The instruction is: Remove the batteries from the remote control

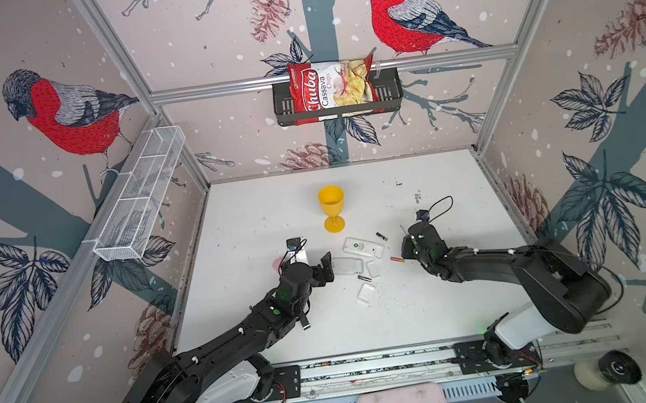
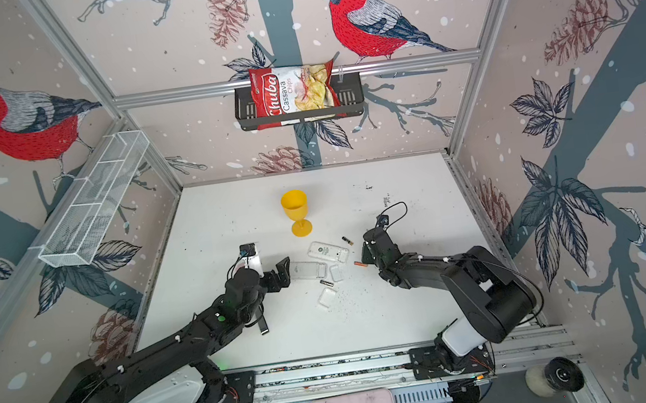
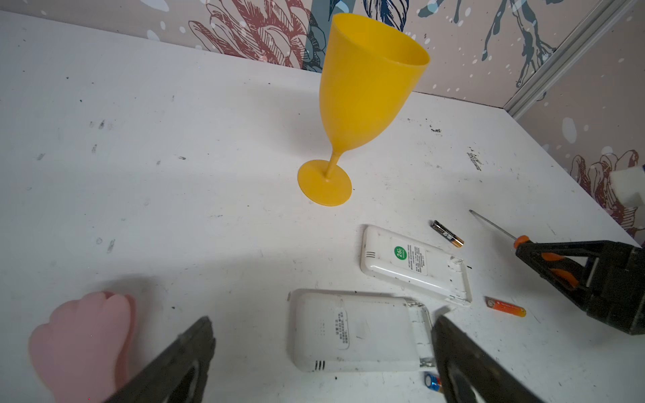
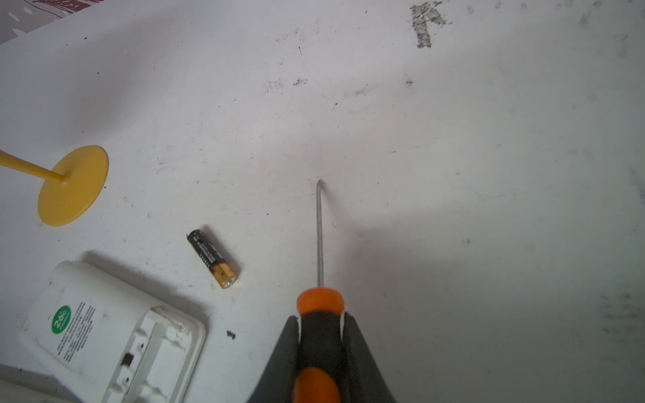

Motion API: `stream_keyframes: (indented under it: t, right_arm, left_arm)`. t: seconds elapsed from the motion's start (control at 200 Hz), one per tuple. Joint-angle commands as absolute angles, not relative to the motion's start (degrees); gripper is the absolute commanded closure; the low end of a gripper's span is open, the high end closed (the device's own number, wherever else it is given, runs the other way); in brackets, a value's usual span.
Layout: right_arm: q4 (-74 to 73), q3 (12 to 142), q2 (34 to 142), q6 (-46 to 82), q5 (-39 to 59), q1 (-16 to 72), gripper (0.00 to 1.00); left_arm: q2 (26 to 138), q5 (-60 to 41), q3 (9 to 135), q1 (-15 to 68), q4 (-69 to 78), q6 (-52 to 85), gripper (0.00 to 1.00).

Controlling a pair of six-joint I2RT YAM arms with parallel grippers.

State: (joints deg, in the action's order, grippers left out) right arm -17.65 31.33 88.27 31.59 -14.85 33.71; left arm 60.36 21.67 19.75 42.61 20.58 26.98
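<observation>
In a top view: orange battery point(image 1: 397, 260) and black battery point(image 1: 382, 236) loose on the surface point(image 1: 430, 302), right of centre, beside open remote control point(image 1: 362, 247). Left wrist view: left end effector point(image 3: 323, 319) spread wide, second remote point(image 3: 349, 331) on the table beyond its fingers. Right wrist view: right end effector point(image 4: 319, 321) clamped on screwdriver point(image 4: 318, 226) handle.

This is a robot test cell, the sort found in a lab. Two black arms, a left arm point(image 1: 222, 346) and a right arm point(image 1: 483, 260), are mounted on a metal rail point(image 1: 374, 361) along the front of a scuffed white counter point(image 1: 264, 218). Aluminium bars point(image 1: 215, 90) frame it, holding walls of bird wallpaper point(image 1: 209, 36), a wire basket point(image 1: 140, 195) and a black rack point(image 1: 389, 87).
</observation>
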Motion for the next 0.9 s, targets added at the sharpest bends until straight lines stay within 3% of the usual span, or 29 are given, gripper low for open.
stream_keyframes:
  t: [0.0, 0.205, 0.44, 0.635, 0.895]
  right_arm:
    - [-16.5, 31.9, 90.3, 32.0, -14.5, 33.8, 0.66]
    - [-15.5, 32.6, 89.8, 31.2, -14.7, 33.7, 0.47]
    - [-15.7, 31.6, 82.4, 30.2, -15.4, 33.4, 0.40]
    - [-19.6, 28.2, 69.1, 26.3, -19.6, 32.5, 0.31]
    - [-25.0, 27.0, 63.8, 23.9, -22.2, 25.5, 0.03]
  left_arm:
    - [60.1, 23.8, 19.0, 42.5, 21.3, 25.9, 0.04]
    - [60.6, 24.3, 19.3, 42.1, 21.8, 26.2, 0.04]
    - [58.7, 22.8, 20.6, 38.4, 20.3, 26.2, 0.04]
    - [55.6, 20.5, 21.0, 30.5, 19.8, 26.7, 0.04]
    - [59.6, 25.2, 19.5, 23.4, 29.0, 26.6, 0.04]
